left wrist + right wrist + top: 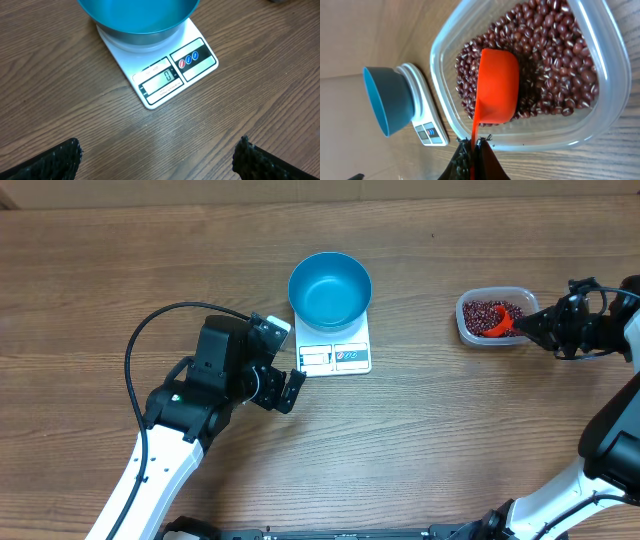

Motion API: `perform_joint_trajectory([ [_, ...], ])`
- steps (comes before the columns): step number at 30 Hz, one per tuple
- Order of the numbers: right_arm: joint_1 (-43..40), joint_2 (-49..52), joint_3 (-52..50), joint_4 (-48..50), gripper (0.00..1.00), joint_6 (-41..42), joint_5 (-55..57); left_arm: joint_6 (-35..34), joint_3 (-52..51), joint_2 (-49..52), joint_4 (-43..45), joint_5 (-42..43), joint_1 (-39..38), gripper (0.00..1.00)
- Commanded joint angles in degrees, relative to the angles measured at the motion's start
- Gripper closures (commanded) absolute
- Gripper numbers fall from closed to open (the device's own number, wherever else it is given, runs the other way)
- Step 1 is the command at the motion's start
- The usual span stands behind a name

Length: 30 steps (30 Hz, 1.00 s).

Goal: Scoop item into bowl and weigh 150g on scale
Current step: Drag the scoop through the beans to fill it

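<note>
While the left arm hangs beside the scale [335, 357], the right gripper [532, 326] is clamped shut on the thin handle of an orange scoop [503, 322]. The scoop's cup sits on a heap of red-brown beans [482, 313] inside a clear plastic tub [467, 332] at the right side of the wooden table [120, 260]. Every bean in view lies in that tub, filling most of its floor. The right wrist camera shows the scoop's handle running straight back from the cup to the closed jaws at the tub's rim.

Well apart from the tub, near the middle of the table, a deep blue bowl [330, 288] stands on the white scale. It covers the far part of the platform, and the display [162, 80] and label panel along the near edge are uncovered. The display reads zero.

The left gripper [283, 362] is just beside the scale's near left corner, its jaws spread wide and holding nothing. From its wrist camera, two dark fingertips [50, 162] frame bare wood in front of the scale. A black cable [135, 350] loops out from the left arm.
</note>
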Motion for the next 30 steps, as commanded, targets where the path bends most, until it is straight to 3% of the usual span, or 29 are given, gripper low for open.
perform_joint_trajectory([
  [1,-1.2,0.3,-0.5,0.5,0.96,-0.6,-4.8,1.3,-0.4,0.0,0.2,-0.2,0.3,0.00],
  [16,-5.3,0.3,-0.5,0.9,0.96,-1.0,-10.3,1.3,-0.4,0.0,0.2,-0.2,0.3,0.00],
  [30,-6.0,0.3,-0.5,-2.7,0.96,-7.2,-16.4,1.3,-0.4,0.0,0.2,-0.2,0.3,0.01],
])
